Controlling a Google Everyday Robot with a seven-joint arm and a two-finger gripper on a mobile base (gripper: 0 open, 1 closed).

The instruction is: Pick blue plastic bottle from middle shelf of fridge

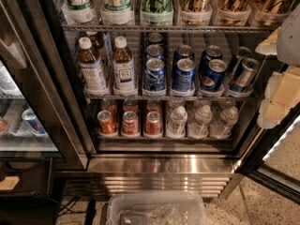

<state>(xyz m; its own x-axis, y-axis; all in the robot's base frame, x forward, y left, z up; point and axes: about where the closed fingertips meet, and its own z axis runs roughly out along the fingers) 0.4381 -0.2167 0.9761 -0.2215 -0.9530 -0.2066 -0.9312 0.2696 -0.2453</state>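
Note:
The fridge [159,165] stands open before me, with a dark frame and a steel base grille. Its middle shelf [164,97] is a wire rack with white lane trays. The blue plastic bottle [123,64] stands upright in the second lane from the left; it holds brown drink and has a white cap and a white label with a small dark square emblem. A similar brown bottle [91,65] with a plainer pale-blue label stands just left of it. My gripper [276,97] shows as pale beige parts at the right edge, outside the shelf and well to the right of the bottle.
Blue soda cans [183,75] fill the shelf's right lanes. Tall slim cans [157,3] stand on the rack above. Red cans [130,122] and water bottles [201,121] stand below. A smaller cooler [23,121] is at left, the glass door [276,172] at right, and a clear bin [157,210] on the floor.

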